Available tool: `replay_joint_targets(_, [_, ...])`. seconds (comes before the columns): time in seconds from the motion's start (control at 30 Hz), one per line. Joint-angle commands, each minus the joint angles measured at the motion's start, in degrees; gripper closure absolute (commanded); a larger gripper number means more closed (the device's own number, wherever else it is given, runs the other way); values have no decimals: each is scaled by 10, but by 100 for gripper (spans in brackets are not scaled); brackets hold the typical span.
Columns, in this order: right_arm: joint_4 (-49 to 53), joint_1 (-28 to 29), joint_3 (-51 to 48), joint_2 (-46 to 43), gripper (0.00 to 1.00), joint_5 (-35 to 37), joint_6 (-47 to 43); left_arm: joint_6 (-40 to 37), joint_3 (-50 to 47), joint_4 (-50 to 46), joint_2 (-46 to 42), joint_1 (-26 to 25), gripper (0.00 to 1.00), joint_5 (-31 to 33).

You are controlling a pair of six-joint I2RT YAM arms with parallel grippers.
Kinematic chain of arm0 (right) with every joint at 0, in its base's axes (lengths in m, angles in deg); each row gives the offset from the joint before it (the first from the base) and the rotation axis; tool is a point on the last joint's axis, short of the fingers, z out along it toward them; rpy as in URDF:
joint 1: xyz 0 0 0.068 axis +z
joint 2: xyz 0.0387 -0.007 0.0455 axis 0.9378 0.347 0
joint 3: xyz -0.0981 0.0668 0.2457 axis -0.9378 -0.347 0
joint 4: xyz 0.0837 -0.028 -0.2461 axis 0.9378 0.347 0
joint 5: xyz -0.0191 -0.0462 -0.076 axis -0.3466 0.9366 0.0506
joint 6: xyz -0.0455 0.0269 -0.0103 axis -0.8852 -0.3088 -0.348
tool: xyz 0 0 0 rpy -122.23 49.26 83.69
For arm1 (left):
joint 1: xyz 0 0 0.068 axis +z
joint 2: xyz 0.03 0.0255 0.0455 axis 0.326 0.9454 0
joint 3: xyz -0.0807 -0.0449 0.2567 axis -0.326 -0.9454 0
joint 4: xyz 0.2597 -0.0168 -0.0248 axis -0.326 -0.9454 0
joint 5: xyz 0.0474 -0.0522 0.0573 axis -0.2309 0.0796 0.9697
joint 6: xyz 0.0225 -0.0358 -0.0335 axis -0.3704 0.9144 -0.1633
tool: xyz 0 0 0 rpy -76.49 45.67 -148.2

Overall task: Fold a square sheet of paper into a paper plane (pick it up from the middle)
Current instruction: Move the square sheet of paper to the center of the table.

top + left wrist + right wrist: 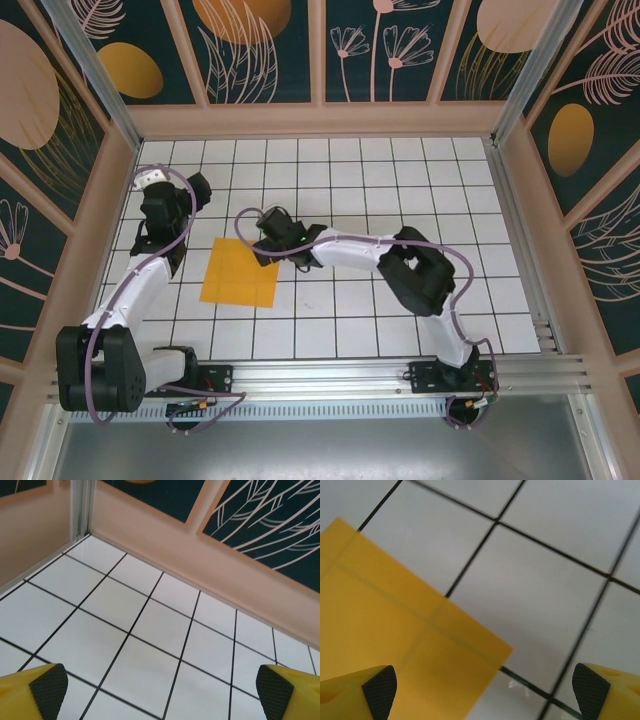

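1. I am watching the square sheet of paper (pixel 240 272) from the top camera. It is lying flat and unfolded on the white gridded table (pixel 400 180), left of centre and turned slightly off the grid lines.
2. The right gripper (pixel 268 243) is reaching in from the right side and hanging over the sheet's far right corner rather than over its middle.
3. Through the right wrist camera I am seeing the right gripper (pixel 485 690) with its jaws spread wide and empty. One black pad (pixel 380 687) is sitting over the square sheet of paper (pixel 395 625), and the other is over bare tile.
4. That same view is showing one corner of the sheet pointing to the right. The black grid lines are showing faintly through the thin orange-yellow paper.
5. The right fingertips are not touching the sheet but hanging just above it.
6. The left gripper (pixel 150 182) is pointing toward the far left corner of the table, well apart from the paper.
7. Through the left wrist camera I am seeing the left gripper (pixel 160 687) released as well. Its yellow fingers (pixel 25 695) are sitting at the two bottom corners of the picture, with white tiles and the peach base of the wall (pixel 200 545) ahead of them.
8. Neither gripper is holding anything, and the sheet is resting on the table on its own.
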Motion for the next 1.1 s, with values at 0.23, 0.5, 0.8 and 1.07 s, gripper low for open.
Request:
replay_joint_targets(0.23, [107, 36, 36, 51, 9, -25, -138, -9, 14, -30, 9, 3, 1, 23])
replay_joint_targets(0.5, [133, 8, -26, 38, 9, -11, -196, -9, 15, -32, 12, 3, 2, 28])
replay_joint_targets(0.8, [185, -117, -140, -52, 7, 4, -256, -3, 26, -54, 13, 3, 1, 22])
replay_joint_targets(1.07, [187, -152, -65, -125, 7, -37, -186, 11, 47, -92, 7, 3, 2, -10])
